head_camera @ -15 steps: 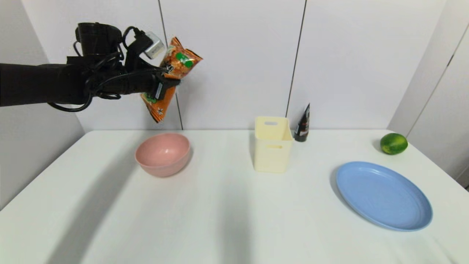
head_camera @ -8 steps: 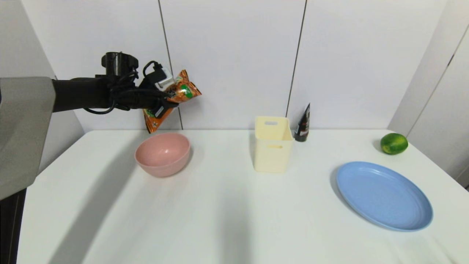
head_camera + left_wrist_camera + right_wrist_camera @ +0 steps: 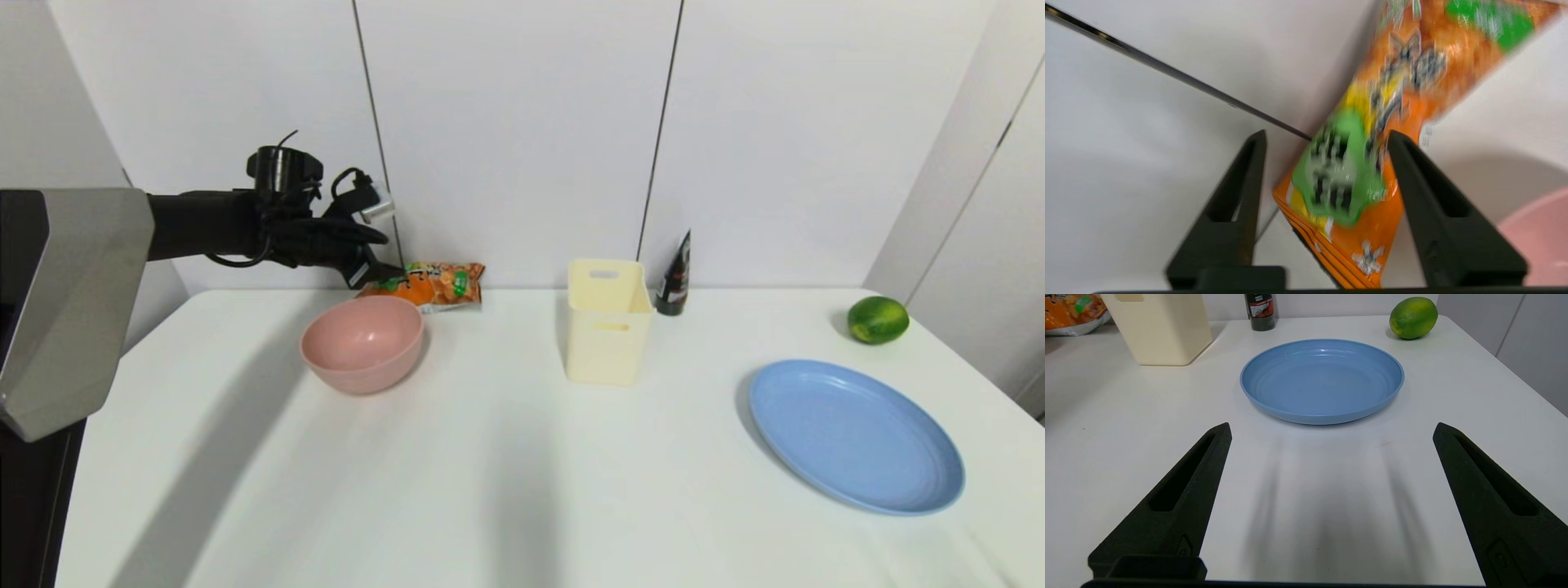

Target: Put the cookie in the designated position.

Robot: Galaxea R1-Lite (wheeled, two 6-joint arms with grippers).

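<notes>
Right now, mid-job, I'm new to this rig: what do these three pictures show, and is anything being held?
This is a two-armed robot at a white table. The wide picture comes from a camera on its head. The other two come from cameras on each wrist, and the black prongs in them are that arm's own fingers.

The left gripper reaches out over the far left of the table, above the pink bowl. Its fingers are spread. The cookie, an orange packet, lies behind the bowl by the wall and is not clamped. The right gripper hangs open and empty near the blue plate.

Also on the table are a cream bin, a dark tube behind it, and a lime.
</notes>
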